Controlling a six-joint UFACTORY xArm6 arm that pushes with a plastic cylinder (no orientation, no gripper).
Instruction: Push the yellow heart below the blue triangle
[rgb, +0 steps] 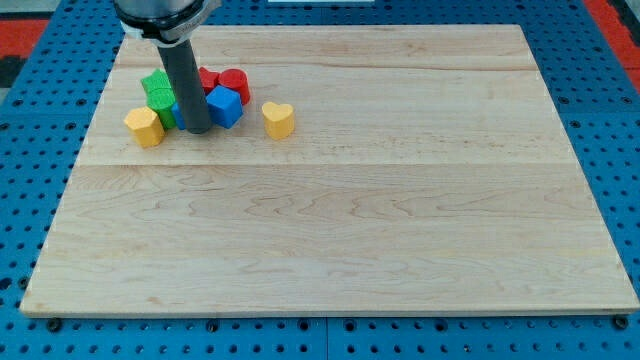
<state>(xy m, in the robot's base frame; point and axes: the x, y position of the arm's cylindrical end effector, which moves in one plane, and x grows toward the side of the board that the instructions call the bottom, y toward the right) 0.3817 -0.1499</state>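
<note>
The yellow heart (278, 119) lies on the wooden board, to the right of a cluster of blocks at the view's upper left. My tip (196, 130) rests on the board in that cluster, just left of a blue block (226, 106) and well left of the heart. The rod hides part of the cluster, but I can make out that the blue block is a cube and that another blue piece shows just left of the rod.
A green block (158, 90) and a second green piece (167, 114) sit left of the rod. Two red blocks (234, 83) lie above the blue cube. A yellow block (144, 126) lies at the cluster's left. The board's top edge (330, 26) is near.
</note>
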